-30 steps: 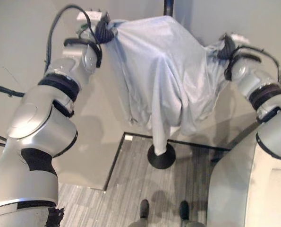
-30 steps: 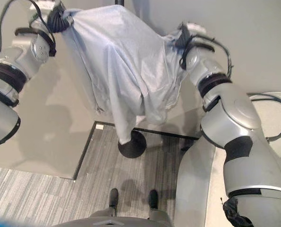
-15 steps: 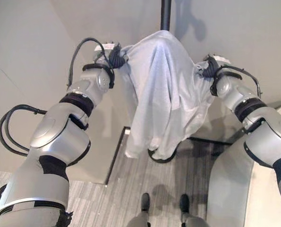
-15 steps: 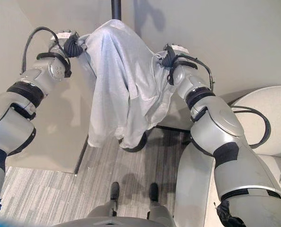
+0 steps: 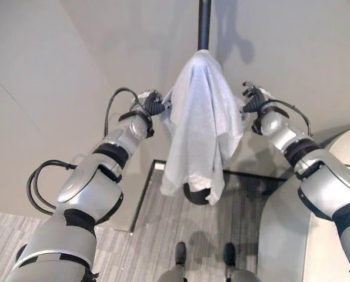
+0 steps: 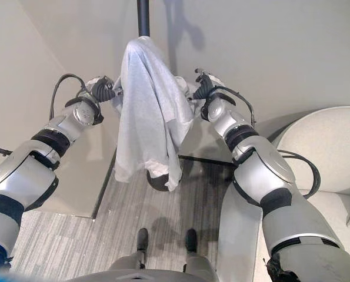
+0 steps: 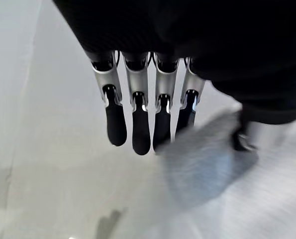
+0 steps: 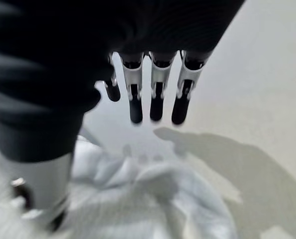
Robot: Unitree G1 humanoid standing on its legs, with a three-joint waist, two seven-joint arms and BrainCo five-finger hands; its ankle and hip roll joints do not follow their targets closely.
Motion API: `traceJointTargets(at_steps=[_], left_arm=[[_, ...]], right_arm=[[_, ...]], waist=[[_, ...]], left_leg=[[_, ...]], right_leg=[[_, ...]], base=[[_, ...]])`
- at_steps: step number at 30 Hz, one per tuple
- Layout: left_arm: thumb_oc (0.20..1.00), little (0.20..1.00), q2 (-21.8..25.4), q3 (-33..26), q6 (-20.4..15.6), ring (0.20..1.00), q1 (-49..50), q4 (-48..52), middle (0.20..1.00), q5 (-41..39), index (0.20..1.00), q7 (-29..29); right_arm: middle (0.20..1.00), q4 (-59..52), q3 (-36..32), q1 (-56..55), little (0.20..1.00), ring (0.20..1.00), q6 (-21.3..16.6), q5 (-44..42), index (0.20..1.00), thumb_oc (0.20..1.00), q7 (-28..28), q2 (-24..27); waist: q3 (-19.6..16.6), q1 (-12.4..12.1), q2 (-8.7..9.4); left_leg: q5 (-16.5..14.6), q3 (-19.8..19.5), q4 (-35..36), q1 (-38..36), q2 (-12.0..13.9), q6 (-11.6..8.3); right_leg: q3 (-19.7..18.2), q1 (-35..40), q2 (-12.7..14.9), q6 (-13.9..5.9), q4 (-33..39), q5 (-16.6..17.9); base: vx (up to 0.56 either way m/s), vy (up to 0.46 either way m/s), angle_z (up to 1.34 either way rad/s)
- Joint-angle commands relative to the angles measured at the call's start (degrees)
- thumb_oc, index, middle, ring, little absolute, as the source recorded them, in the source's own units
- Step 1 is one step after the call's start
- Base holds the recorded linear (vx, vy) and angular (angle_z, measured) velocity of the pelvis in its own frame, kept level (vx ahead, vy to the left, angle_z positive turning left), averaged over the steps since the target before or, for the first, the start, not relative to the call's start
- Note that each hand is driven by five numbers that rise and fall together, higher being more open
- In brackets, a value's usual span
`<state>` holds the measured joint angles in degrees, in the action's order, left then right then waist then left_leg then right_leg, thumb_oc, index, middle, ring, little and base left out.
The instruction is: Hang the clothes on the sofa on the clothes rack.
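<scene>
The left hand (image 5: 153, 106) holds its fingers (image 7: 140, 129) straight beside the pale garment (image 5: 199, 123), which drapes over the rack pole (image 5: 204, 23), long axis hanging downward. The right hand (image 5: 251, 100) flanks it, fingers (image 8: 156, 102) straight, holding nothing.

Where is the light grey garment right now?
The light grey garment hangs draped partway up the clothes rack's dark pole, centred in the eye views, with the open left hand and open right hand beside it.
</scene>
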<state>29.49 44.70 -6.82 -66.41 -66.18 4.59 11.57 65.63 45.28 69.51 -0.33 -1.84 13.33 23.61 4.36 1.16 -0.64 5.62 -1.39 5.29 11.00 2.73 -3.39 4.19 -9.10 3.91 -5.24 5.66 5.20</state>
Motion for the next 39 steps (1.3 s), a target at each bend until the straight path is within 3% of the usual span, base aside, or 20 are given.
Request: traceJointTargets(at_steps=[1, 8, 12, 15, 16, 17, 20, 23, 27, 30, 32, 34, 35, 39], left_arm=[[1.0, 1.0, 2.5, -1.6, -0.4, 1.0, -4.4, -4.5, 1.0, -4.1, 1.0, 0.7], [1.0, 1.0, 7.2, -9.4, -1.8, 1.0, 3.7, 5.7, 1.0, -9.9, 1.0, 2.0], [1.0, 1.0, 9.3, -17.0, -3.4, 1.0, 13.3, 15.9, 1.0, -13.8, 1.0, 2.3], [1.0, 1.0, 9.3, -17.1, -3.3, 1.0, 13.6, 16.1, 1.0, -13.7, 1.0, 2.4], [1.0, 1.0, 6.8, -29.6, -5.7, 1.0, 28.5, 27.9, 1.0, -21.4, 1.0, 2.8], [1.0, 1.0, 5.6, -34.3, -6.3, 1.0, 35.4, 33.1, 1.0, -22.2, 1.0, 2.5], [1.0, 1.0, 0.6, -43.7, -6.4, 1.0, 50.5, 43.0, 1.0, -24.1, 1.0, 0.7], [1.0, 1.0, -3.6, -48.6, -5.8, 1.0, 62.4, 46.3, 1.0, -26.1, 1.0, -4.4], [1.0, 1.0, -7.6, -50.0, -4.5, 1.0, 71.8, 39.9, 1.0, -23.8, 1.0, -9.3], [1.0, 1.0, -10.1, -48.9, -3.8, 1.0, 73.6, 27.9, 1.0, -21.6, 1.0, -11.1], [1.0, 1.0, -11.4, -45.9, -3.5, 1.0, 72.3, 18.5, 1.0, -18.1, 1.0, -12.0], [1.0, 1.0, -11.7, -43.9, -3.5, 1.0, 72.4, 15.5, 1.0, -14.8, 1.0, -12.2], [1.0, 1.0, -12.9, -40.5, -3.3, 1.0, 72.1, 9.8, 1.0, -10.0, 1.0, -12.5], [1.0, 1.0, -14.8, -38.6, -2.5, 1.0, 70.5, -0.7, 1.0, -6.4, 1.0, -11.4]], right_arm=[[1.0, 0.2, -2.6, 2.2, 1.0, 1.0, -2.4, -3.0, 1.0, 1.0, 1.5, 1.6], [1.0, -12.9, -12.0, -7.3, 1.0, 1.0, -5.9, -12.2, 1.0, 1.0, 3.2, 5.8], [1.0, -22.3, -17.9, -16.4, 1.0, 1.0, -7.3, -11.9, 1.0, 1.0, 3.2, 9.2], [1.0, -22.6, -17.9, -16.6, 1.0, 1.0, -7.2, -11.9, 1.0, 1.0, 3.3, 9.2], [1.0, -34.5, -26.2, -29.7, 1.0, 1.0, -8.6, -8.6, 1.0, 1.0, 3.1, 10.5], [1.0, -39.1, -30.9, -36.1, 1.0, 1.0, -9.0, -6.8, 1.0, 1.0, 2.3, 11.1], [1.0, -48.1, -38.7, -50.4, 1.0, 1.0, -9.8, -2.8, 1.0, 1.0, -1.3, 10.6], [1.0, -53.0, -43.3, -62.6, 1.0, 1.0, -10.3, -0.3, 1.0, 1.0, -5.7, 7.8], [1.0, -50.0, -46.0, -73.6, 1.0, 1.0, -11.6, -0.7, 1.0, 1.0, -9.4, 2.0], [1.0, -46.1, -45.0, -77.9, 1.0, 1.0, -11.9, 1.6, 1.0, 1.0, -10.8, -0.2], [1.0, -39.3, -42.3, -77.1, 1.0, 1.0, -12.1, 1.3, 1.0, 1.0, -10.9, -1.2], [1.0, -34.8, -40.4, -76.8, 1.0, 1.0, -11.8, 1.8, 1.0, 1.0, -10.7, -1.8], [1.0, -26.4, -37.8, -76.4, 1.0, 1.0, -11.2, 1.9, 1.0, 1.0, -10.8, -3.1], [1.0, -15.0, -35.3, -75.3, 1.0, 1.0, -9.7, 0.7, 1.0, 1.0, -10.5, -5.8]], waist=[[1.2, -1.9, 1.83], [-0.2, -2.0, 1.85], [-1.3, -2.2, 2.08], [-1.3, -2.2, 2.05], [-2.3, -2.2, 2.22], [-3.3, -2.1, 2.31], [-3.5, -2.2, 2.28], [-3.8, -2.1, 2.1], [-3.9, -1.8, 1.71], [-3.8, -1.7, 1.51], [-3.6, -1.5, 1.45], [-3.6, -1.4, 1.45], [-3.7, -1.3, 1.51], [-3.9, -1.2, 1.93]], left_leg=[[-1.9, 2.0, -0.3, -2.3, -0.3, -1.39], [-3.3, 2.7, -0.3, -5.0, -0.1, -1.26], [-4.3, 3.3, -0.3, -6.9, 0.2, -1.3], [-4.3, 3.3, -0.3, -7.0, 0.2, -1.3], [-5.7, 3.8, -0.3, -9.4, 0.5, -1.14], [-6.1, 4.2, -0.3, -10.0, 0.6, -1.0], [-6.8, 4.3, -0.3, -11.4, 0.7, -0.58], [-7.3, 4.5, -0.3, -12.2, 0.8, -0.25], [-7.4, 4.6, -0.3, -12.9, 0.8, 0.11], [-7.1, 4.7, -0.3, -13.0, 0.6, 0.22], [-6.9, 4.6, -0.3, -13.1, 0.5, 0.32], [-6.9, 4.7, -0.3, -13.1, 0.4, 0.38], [-6.9, 4.9, -0.3, -13.1, 0.3, 0.44], [-6.9, 5.0, -0.3, -13.0, 0.1, 0.43]], right_leg=[[-1.3, -0.7, 3.9, -6.02, -0.7, 0.0], [-1.0, 1.8, 4.4, -6.07, -0.7, -0.9], [-0.5, 3.7, 4.7, -6.08, -0.7, -1.6], [-0.5, 3.8, 4.7, -6.09, -0.7, -1.6], [0.0, 6.2, 5.1, -5.92, -0.7, -2.7], [0.2, 6.5, 5.4, -5.76, -0.7, -2.9], [0.2, 7.9, 5.7, -5.46, -0.7, -3.5], [0.3, 8.7, 5.9, -5.3, -0.7, -3.8], [0.3, 9.2, 6.3, -5.13, -0.7, -3.8], [0.4, 9.3, 6.4, -5.11, -0.7, -3.6], [0.3, 9.2, 6.5, -5.19, -0.7, -3.3], [0.3, 9.1, 6.5, -5.23, -0.7, -3.2], [0.2, 8.9, 6.5, -5.28, -0.7, -3.1], [0.3, 8.9, 6.5, -5.25, -0.7, -3.1]], base=[[0.05, 0.001, 0.02], [0.05, 0.006, 0.0], [0.07, 0.0, 0.0], [0.05, -0.001, -0.02], [0.17, 0.002, 0.0], [0.19, 0.003, -0.02], [0.07, 0.004, -0.01], [0.03, 0.002, 0.01], [0.0, 0.0, 0.0], [0.0, 0.0, 0.0], [-0.01, 0.007, -0.02], [-0.01, 0.014, -0.07], [0.0, 0.0, 0.0], [0.0, -0.002, 0.08]])
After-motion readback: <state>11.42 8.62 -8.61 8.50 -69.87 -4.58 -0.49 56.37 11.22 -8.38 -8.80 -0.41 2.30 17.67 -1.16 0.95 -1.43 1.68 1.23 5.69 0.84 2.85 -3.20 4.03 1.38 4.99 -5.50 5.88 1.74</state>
